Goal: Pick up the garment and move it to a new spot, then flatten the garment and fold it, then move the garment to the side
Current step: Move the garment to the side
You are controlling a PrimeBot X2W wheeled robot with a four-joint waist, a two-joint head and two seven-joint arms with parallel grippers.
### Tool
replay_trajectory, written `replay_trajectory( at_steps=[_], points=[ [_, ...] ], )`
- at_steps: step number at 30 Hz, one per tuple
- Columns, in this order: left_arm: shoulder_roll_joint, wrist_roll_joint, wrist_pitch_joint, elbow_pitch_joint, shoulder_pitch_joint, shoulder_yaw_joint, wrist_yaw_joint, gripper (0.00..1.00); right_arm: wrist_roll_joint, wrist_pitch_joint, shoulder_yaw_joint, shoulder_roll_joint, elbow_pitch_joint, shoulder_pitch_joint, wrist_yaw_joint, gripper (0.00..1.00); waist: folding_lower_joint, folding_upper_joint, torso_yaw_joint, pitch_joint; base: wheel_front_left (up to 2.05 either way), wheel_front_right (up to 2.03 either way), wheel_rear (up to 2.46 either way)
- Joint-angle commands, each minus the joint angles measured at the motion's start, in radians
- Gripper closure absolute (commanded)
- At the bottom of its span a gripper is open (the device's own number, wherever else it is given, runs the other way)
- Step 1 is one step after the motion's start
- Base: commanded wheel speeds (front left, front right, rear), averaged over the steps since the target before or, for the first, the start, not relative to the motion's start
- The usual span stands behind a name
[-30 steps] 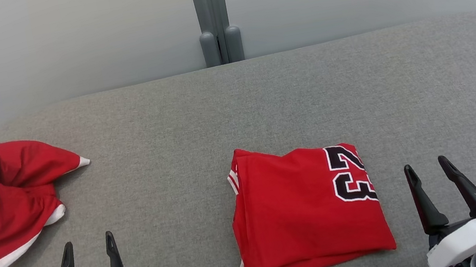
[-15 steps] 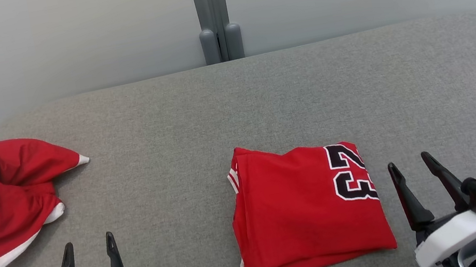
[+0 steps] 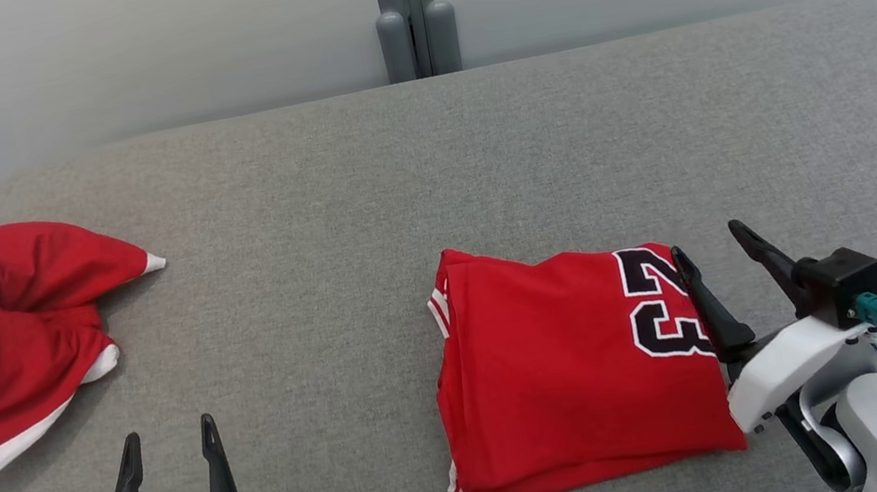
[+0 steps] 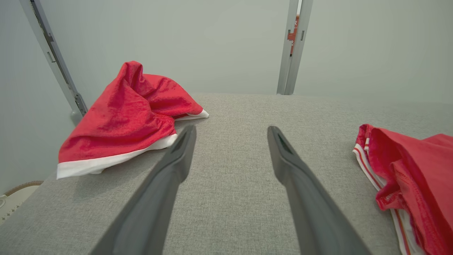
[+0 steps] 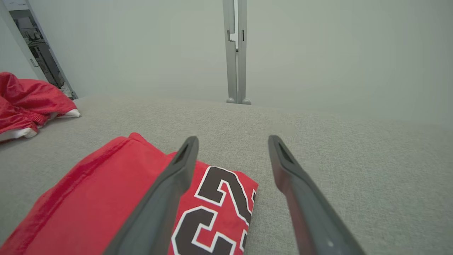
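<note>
Change in right gripper (image 3: 706,238): advanced forward and inward within the last second, from well apart from the folded jersey (image 3: 568,367) to its right edge; inner finger now over the hem beside the number 23 (image 3: 661,306).
Change in camera: shifted a little too, with the post (image 3: 413,7) further right in the head view; not to be read as a move of the cloth.
Place of jersey: on the grey table (image 3: 304,197), a little right of the middle, in a neat rectangle with several layers showing at the near edge; lying as before.
Meaning for task: folding probably finished, only the move to the side remaining; looks like the start of a reach for that right edge.
State of right gripper: spread wide, grasping nothing; in the right wrist view, one finger above red cloth and the other above bare table, so astride the edge; touching or hovering, hard to tell.
Pose of right arm: white forearm (image 3: 785,370) rising from the lower right corner, wrist tilted, fingers pointing forward and slightly left.
State of left gripper (image 3: 168,427): released and empty, parked at the lower left over bare table, unchanged in place.
Place of other garment (image 3: 4,340): crumpled, red with white trim, at the far left of the table, well apart from both grippers.
Risk: probably unfolding of the stack, unless gripped through all layers.
</note>
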State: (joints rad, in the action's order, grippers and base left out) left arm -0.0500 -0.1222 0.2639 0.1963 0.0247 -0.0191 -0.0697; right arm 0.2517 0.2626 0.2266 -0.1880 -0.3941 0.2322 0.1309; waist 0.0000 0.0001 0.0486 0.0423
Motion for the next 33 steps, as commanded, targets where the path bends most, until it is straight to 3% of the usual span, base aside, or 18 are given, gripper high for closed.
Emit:
replay_trajectory(
  at_steps=[1,9,21,22,23,24,25,33],
  points=[
    [-0.001,-0.007,0.000,0.000,-0.022,0.002,0.007,0.00,0.008,0.003,0.005,-0.004,-0.028,0.020,-0.001,0.00,0.0000,-0.0001,0.007,0.018,0.00,0.00,0.00],
    [-0.001,-0.012,0.000,0.005,-0.049,0.020,0.011,0.00,0.043,0.003,0.049,-0.005,-0.224,0.067,-0.001,0.00,0.0000,-0.0001,0.020,0.056,0.00,0.00,0.00],
    [-0.001,-0.020,0.000,0.010,-0.071,0.041,0.019,0.00,0.108,-0.001,0.081,0.068,-0.414,0.066,-0.001,0.00,0.0000,-0.0001,0.026,0.086,0.00,0.00,0.00],
    [-0.001,-0.021,0.000,0.010,-0.071,0.043,0.021,0.00,0.115,-0.001,0.082,0.073,-0.421,0.068,-0.001,0.07,0.0000,-0.0001,0.026,0.088,0.00,0.00,0.00],
    [-0.001,-0.023,0.000,0.010,-0.073,0.045,0.023,0.00,0.123,-0.003,0.086,0.077,-0.429,0.073,-0.001,0.47,0.0000,-0.0001,0.026,0.091,0.00,0.00,0.00],
    [-0.001,-0.024,0.000,0.010,-0.075,0.048,0.024,0.00,0.128,-0.004,0.089,0.078,-0.435,0.079,-0.001,0.77,0.0000,-0.0001,0.026,0.093,0.00,0.00,0.00],
    [-0.001,-0.025,0.000,0.010,-0.077,0.051,0.025,0.00,0.134,-0.004,0.093,0.078,-0.440,0.088,-0.001,1.00,0.0000,-0.0001,0.027,0.095,0.00,0.00,0.00],
    [-0.001,-0.032,0.000,0.000,-0.096,0.062,0.030,0.00,0.135,0.001,0.093,0.001,-0.434,0.208,-0.002,1.00,0.0000,-0.0001,0.018,0.137,0.00,0.00,0.00]
  ],
)
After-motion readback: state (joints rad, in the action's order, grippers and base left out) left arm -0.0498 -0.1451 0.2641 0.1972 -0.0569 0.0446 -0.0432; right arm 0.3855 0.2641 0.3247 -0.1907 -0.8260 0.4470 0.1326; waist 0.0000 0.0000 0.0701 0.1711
